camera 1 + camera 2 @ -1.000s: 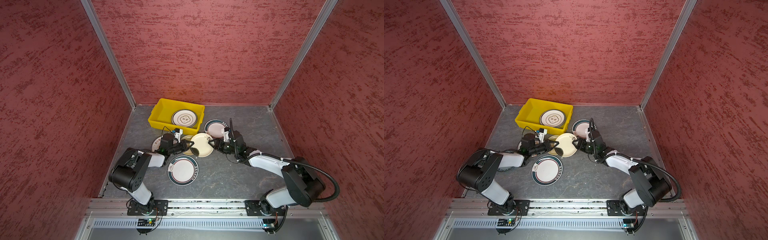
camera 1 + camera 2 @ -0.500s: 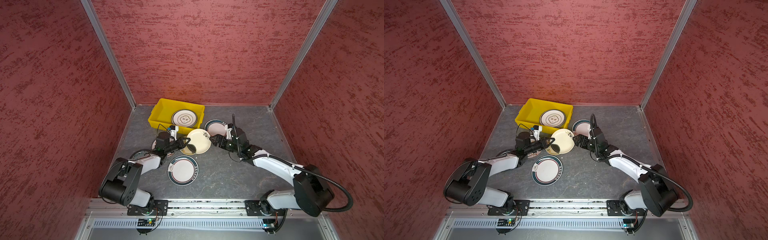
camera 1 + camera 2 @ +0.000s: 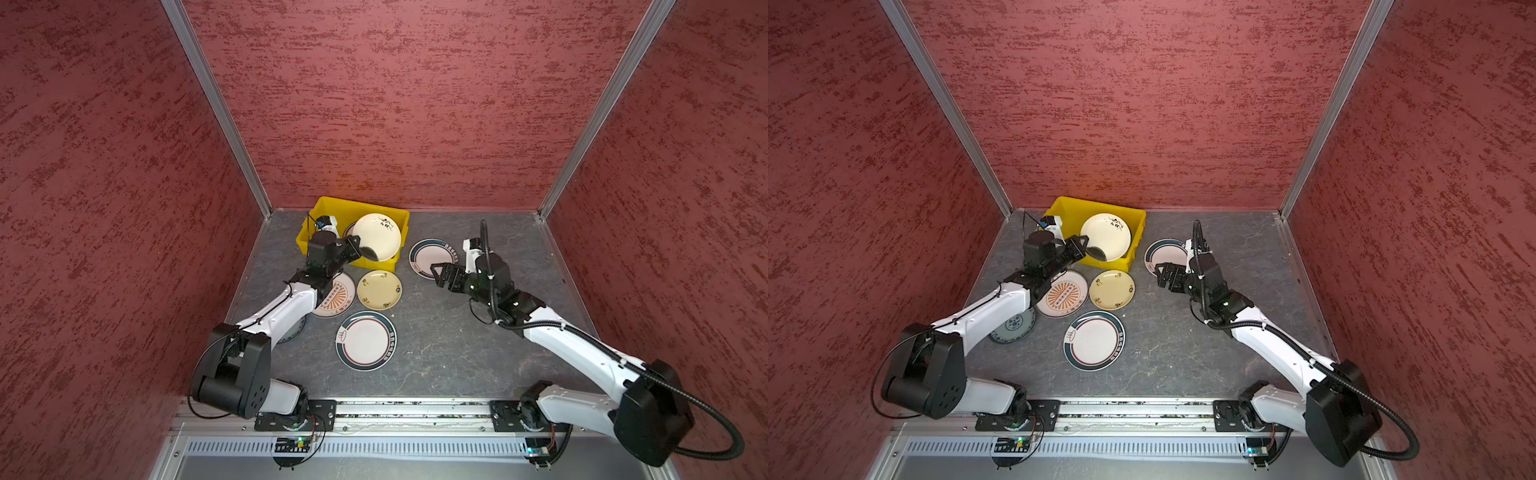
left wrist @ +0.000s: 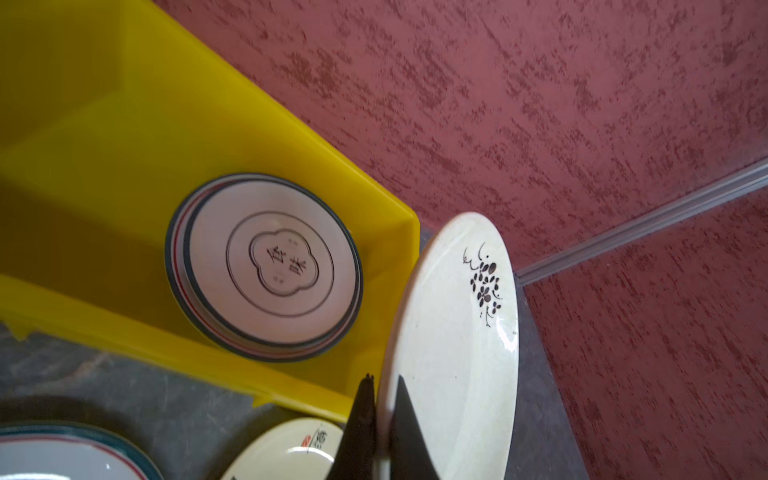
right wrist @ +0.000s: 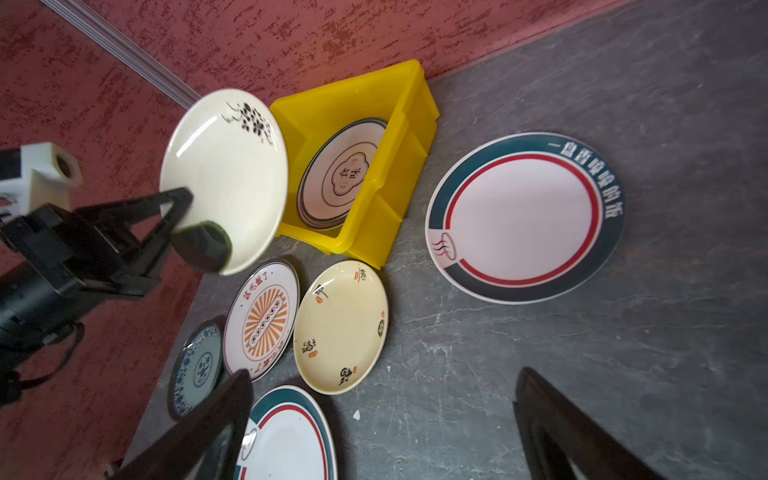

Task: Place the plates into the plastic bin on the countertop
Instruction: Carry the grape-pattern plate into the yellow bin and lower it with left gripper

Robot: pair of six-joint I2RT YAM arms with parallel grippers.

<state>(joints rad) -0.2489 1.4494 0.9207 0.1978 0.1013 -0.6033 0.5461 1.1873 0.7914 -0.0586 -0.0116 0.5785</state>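
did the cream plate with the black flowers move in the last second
Yes: gripped by the left gripper, the cream plate went from in front of the yellow bin to above it.

a: what moved?
b: the left gripper [image 3: 362,250] carried the cream plate [image 3: 380,237] up over the bin [image 3: 328,204].
a: and the right gripper [image 3: 435,276]?
b: opened wide, drew back from it. the yellow plate [image 3: 379,289] lies uncovered now.
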